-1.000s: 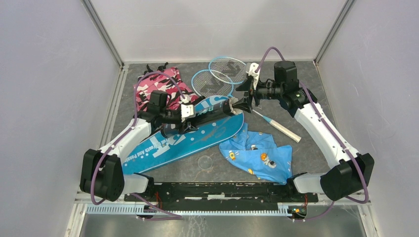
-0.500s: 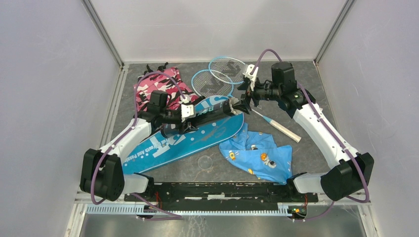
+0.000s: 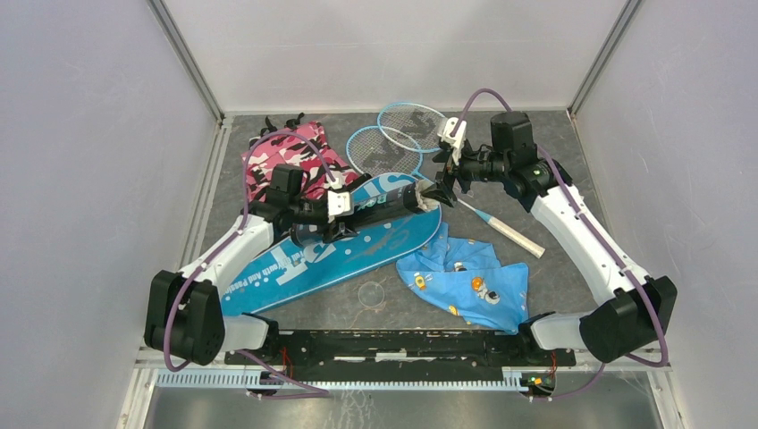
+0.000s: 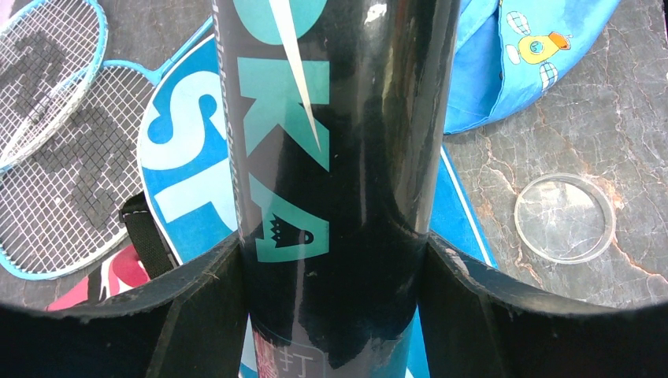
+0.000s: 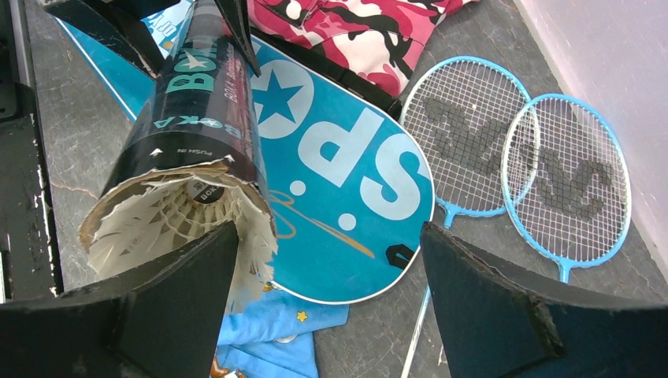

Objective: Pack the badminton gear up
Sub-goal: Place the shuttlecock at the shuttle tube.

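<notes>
My left gripper [image 3: 344,217] [image 4: 331,268] is shut on the black tube [image 3: 383,202] [image 4: 339,157] and holds it slanted above the blue SPORT cover [image 3: 349,248] [image 5: 346,173]. A white feather shuttlecock [image 5: 177,224] sits in the tube's torn open mouth, its feathers sticking out. My right gripper [image 3: 443,186] [image 5: 328,236] stands open at that mouth; its left finger overlaps the feathers and nothing is held between the jaws. Two light-blue racquets [image 3: 386,148] [image 5: 471,142] lie crossed at the back, and one white handle [image 3: 518,238] points toward the right arm.
A pink camouflage bag [image 3: 284,157] [image 5: 346,31] lies at the back left beside the cover. A blue cartoon-print cloth [image 3: 469,281] [image 4: 536,47] is crumpled at front right. A clear round lid [image 3: 371,293] [image 4: 565,218] rests on the grey table near the front.
My right gripper's jaws have spread wider at the tube's mouth and the wrist has shifted slightly. The left arm and the tube have stayed put.
</notes>
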`<state>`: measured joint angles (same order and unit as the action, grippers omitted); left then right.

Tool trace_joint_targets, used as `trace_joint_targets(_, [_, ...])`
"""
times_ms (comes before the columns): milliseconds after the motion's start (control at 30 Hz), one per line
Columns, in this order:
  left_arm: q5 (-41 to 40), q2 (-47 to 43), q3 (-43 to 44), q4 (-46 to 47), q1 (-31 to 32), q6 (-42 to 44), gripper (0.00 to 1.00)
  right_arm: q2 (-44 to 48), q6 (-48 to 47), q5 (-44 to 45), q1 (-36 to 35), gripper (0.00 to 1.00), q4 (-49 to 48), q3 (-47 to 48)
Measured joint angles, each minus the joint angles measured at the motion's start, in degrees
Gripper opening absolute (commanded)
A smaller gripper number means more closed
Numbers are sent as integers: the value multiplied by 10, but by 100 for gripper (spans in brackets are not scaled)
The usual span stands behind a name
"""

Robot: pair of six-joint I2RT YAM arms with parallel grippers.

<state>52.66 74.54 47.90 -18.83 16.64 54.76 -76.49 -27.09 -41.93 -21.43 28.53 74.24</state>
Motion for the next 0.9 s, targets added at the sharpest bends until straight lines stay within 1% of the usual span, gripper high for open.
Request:
trace_joint_targets(367, [2, -3, 0, -6, 0, 8, 2, -29, -2, -6, -3, 89, 2, 1])
trace_joint_targets(633, [3, -2, 0, -8, 7, 8, 2, -29, 9, -7, -24, 88, -21, -21])
trace_joint_targets(900, [2, -2, 0, -7, 12, 8, 2, -32, 19, -5, -30, 96, -36, -36])
